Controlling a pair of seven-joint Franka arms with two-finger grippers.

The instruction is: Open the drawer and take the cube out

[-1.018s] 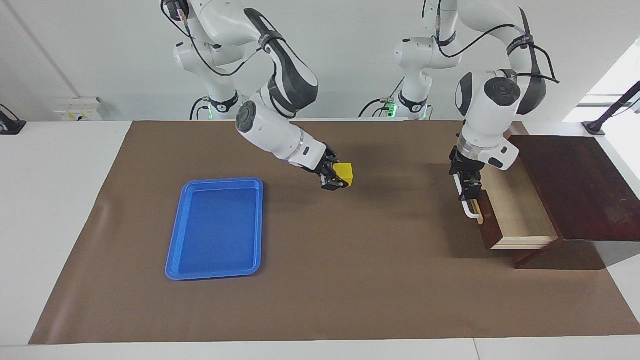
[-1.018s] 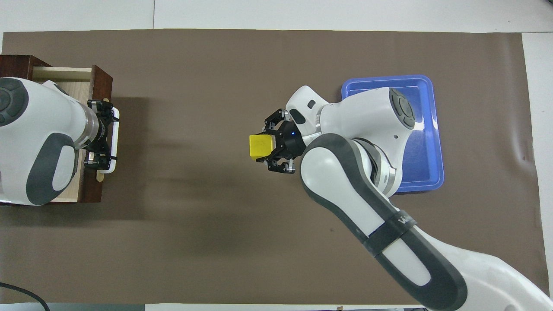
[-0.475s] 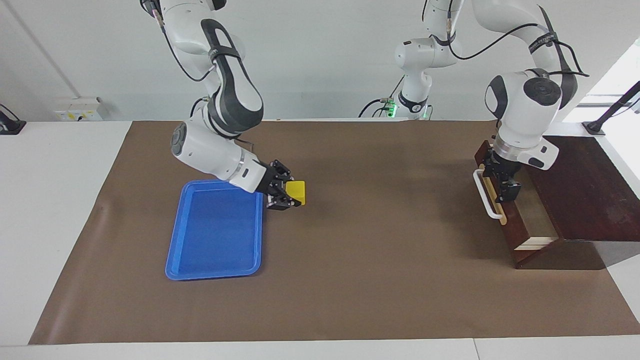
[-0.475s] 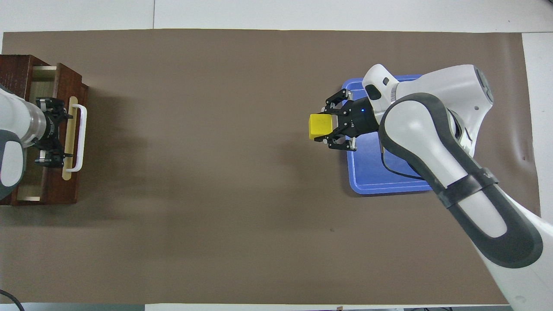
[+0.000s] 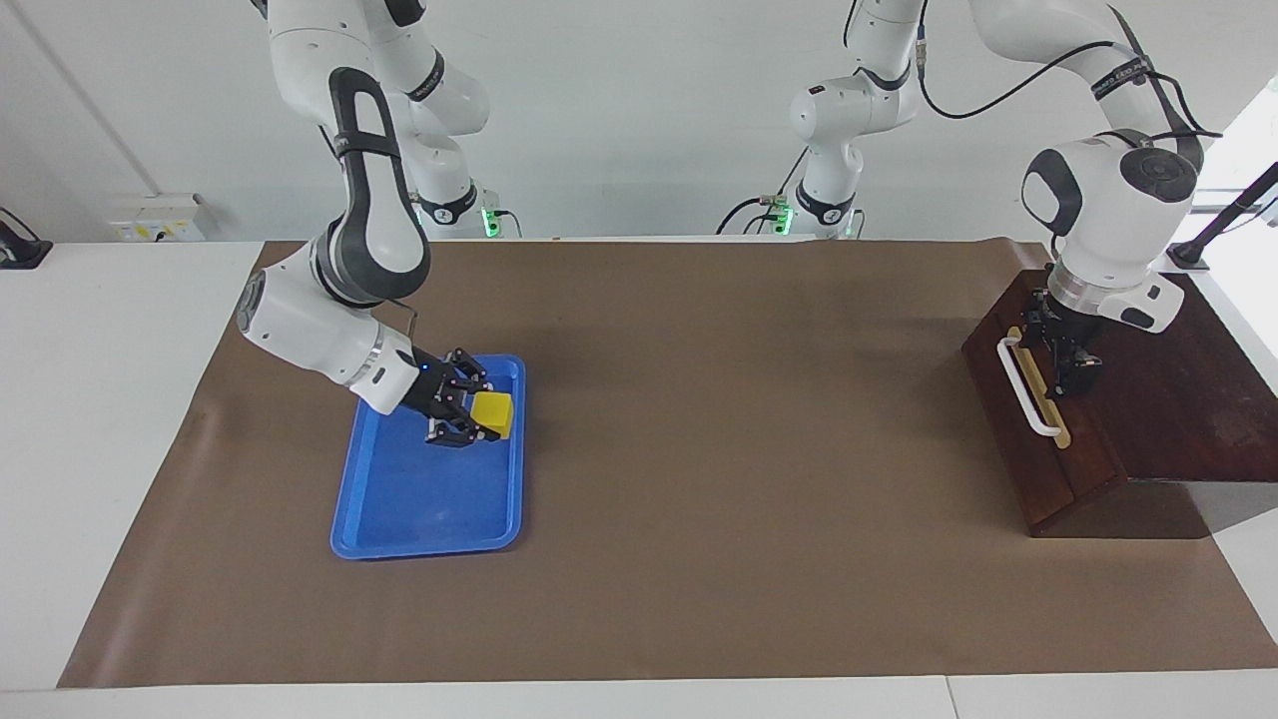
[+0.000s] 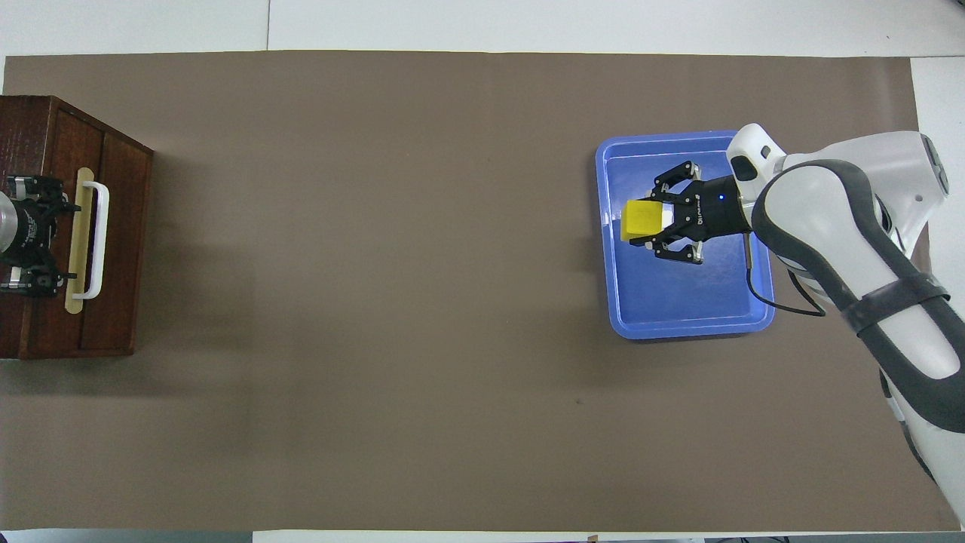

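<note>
Two grippers were busy: the right gripper, at centre-left of the facing view, clamped the small yellow cube over the flat blue plastic tray. At that view's right edge, the left gripper sat against the shut dark reddish-brown wooden drawer by its white bar handle; its fingers were parted.

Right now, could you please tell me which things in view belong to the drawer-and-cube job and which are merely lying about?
Part of the job:
- drawer, shut
- cube, held by the right pincer over the tray
- left pincer above the drawer's handle
- blue tray

Lying about:
- brown mat
</note>
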